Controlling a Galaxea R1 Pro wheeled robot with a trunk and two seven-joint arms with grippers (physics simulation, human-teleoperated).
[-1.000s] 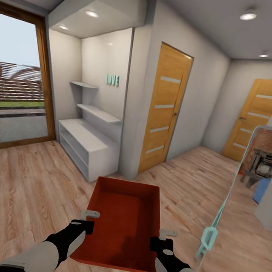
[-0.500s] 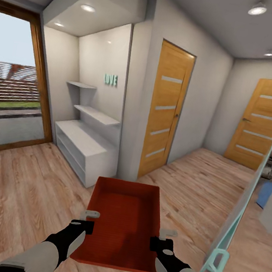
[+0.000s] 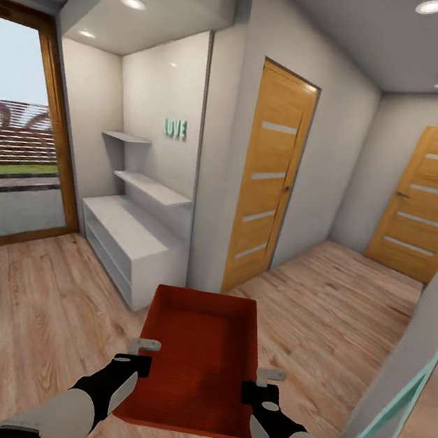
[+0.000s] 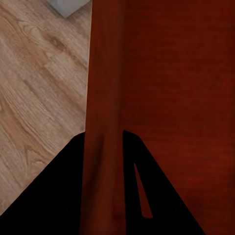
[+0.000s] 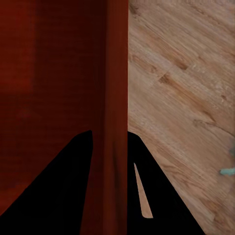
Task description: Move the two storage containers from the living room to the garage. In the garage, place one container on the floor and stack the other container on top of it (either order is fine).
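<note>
The red bin [image 3: 198, 357] is held up in front, and both arms are busy with it. Ahead of the bin stands a grey wall corner [image 3: 215, 176] with a shut wooden door [image 3: 268, 177] just beside it. A white low shelf unit [image 3: 127, 243] sticks out to the left. The wood floor [image 3: 332, 308] is open to the right, up to another shut door [image 3: 427, 202]. A pale green frame [image 3: 393, 416] leans close by the right arm.

Both arms reach forward, low, roughly parallel. Left gripper [image 3: 143, 355] clamped on left wall of storage container [image 3: 198, 357]; right gripper [image 3: 263, 385] clamped on right wall. Each wrist view: dark fingers [image 4: 58, 196] straddling thin wall.
</note>
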